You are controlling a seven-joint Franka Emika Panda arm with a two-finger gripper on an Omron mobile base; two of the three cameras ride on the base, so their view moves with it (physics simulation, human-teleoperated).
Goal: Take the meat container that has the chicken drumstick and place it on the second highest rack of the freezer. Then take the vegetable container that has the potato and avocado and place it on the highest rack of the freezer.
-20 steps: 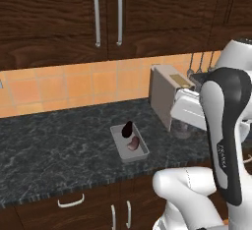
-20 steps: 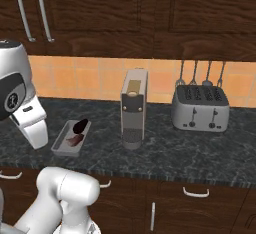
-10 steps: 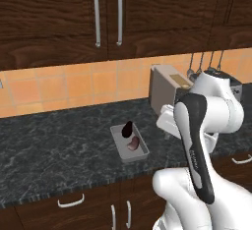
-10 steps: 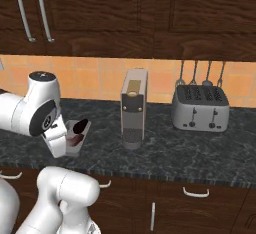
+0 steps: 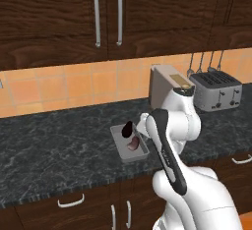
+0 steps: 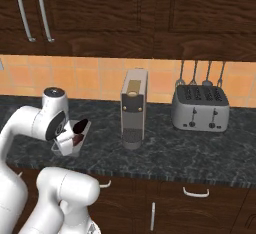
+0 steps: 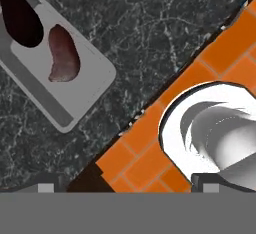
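Grey plastic, shallow and rectangular: the vegetable container (image 7: 59, 80) rests flat on the black speckled counter (image 5: 59, 145), holding the near-black avocado (image 7: 20, 14) and the reddish potato (image 7: 63, 53) side by side without clear contact. In the hand view the tray occupies the upper left corner, its long axis running diagonally from upper left to lower right, while the gripper (image 7: 125, 184) points at the counter edge and the orange tiled floor beyond, so the tray lies well off the tool's line, up and to the left of the fingertips (image 7: 46, 186). The fingertips stand far apart at the bottom of that view, with nothing between them. From the left base view the forearm hangs just beside the tray's right-hand long rim. The coffee machine (image 6: 133, 109) and toaster (image 6: 200, 108) stand farther right, clear of the work. Judgement: the hand must swing back over the tray and square its jaws across the short width before any descent. The freezer cannot be assessed.
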